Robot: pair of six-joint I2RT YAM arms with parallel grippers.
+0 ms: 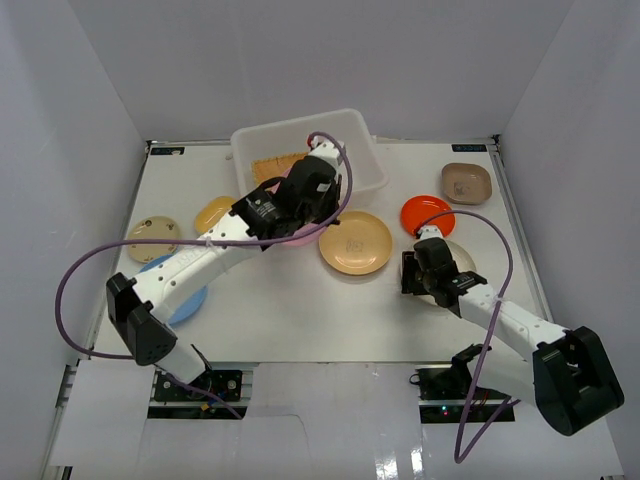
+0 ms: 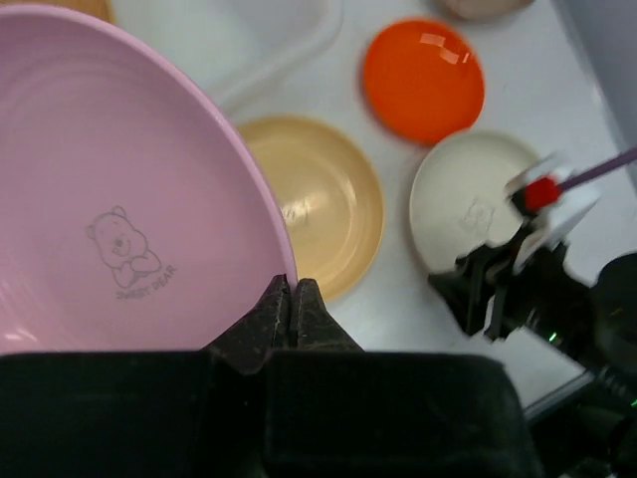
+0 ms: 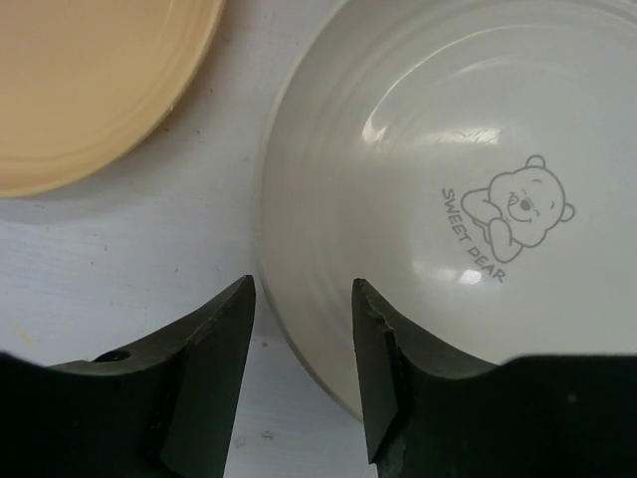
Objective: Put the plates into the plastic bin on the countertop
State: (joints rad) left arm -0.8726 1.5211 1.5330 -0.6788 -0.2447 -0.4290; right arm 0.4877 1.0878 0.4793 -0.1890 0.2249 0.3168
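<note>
My left gripper (image 2: 291, 291) is shut on the rim of a pink plate (image 2: 119, 199) and holds it up just in front of the white plastic bin (image 1: 365, 170). From above, only the pink plate's edge (image 1: 304, 240) shows under the left gripper (image 1: 290, 222). A woven tray (image 1: 270, 165) lies in the bin. My right gripper (image 3: 304, 299) is open and straddles the rim of a cream plate (image 3: 448, 179) on the countertop (image 1: 300, 320), one finger inside and one outside. From above, the right gripper (image 1: 425, 268) covers much of that cream plate (image 1: 462, 255).
A tan plate (image 1: 355, 243) lies between the arms. A red-orange plate (image 1: 427, 214) and a brown squarish dish (image 1: 466, 182) sit at the back right. On the left lie a yellow plate (image 1: 213, 213), a cream plate (image 1: 152, 238) and a blue plate (image 1: 185, 300), partly under the left arm.
</note>
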